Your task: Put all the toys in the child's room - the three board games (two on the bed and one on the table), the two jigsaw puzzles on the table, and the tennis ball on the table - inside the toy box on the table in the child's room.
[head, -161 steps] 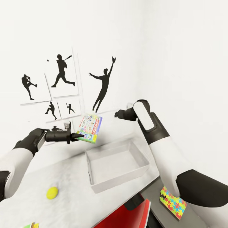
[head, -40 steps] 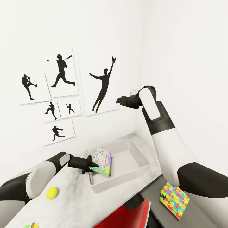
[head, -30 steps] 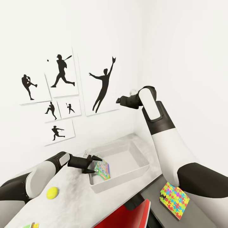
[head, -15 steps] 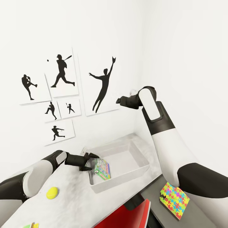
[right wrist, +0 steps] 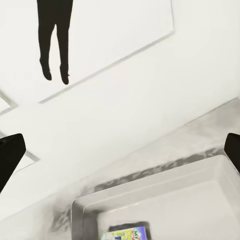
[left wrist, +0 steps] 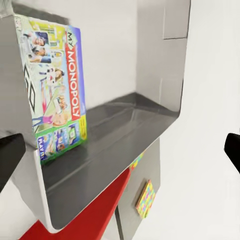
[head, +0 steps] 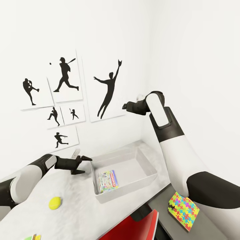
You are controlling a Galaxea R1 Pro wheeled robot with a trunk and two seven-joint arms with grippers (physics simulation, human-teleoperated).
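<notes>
One board game [head: 108, 181] lies inside the toy box [head: 146, 164], at the box's left end, flat beside the left wall with its printed face up. In the left wrist view the game [left wrist: 52, 90] reads "Monopoly" and lies beside the grey inner wall of the box [left wrist: 160, 60].

The left gripper [head: 82, 165] hovers above the table [head: 70, 200], just left of the box's far-left corner. Its fingers are spread apart and hold nothing.

The right gripper [head: 124, 106] is raised high above the box, in front of the wall pictures [head: 66, 78]. In the right wrist view its two fingertips [right wrist: 10, 155] sit at opposite edges of the frame, wide apart and empty, with the box [right wrist: 150, 200] and the game [right wrist: 125, 234] far below.

The tennis ball [head: 55, 202] rests on the table, near and left of the box, well apart from it. A jigsaw puzzle [head: 183, 208] lies flat on the grey surface to the right of the box, close to the right arm. A second colourful item [head: 32, 237] shows partly at the near-left edge of the table; its kind cannot be told.
</notes>
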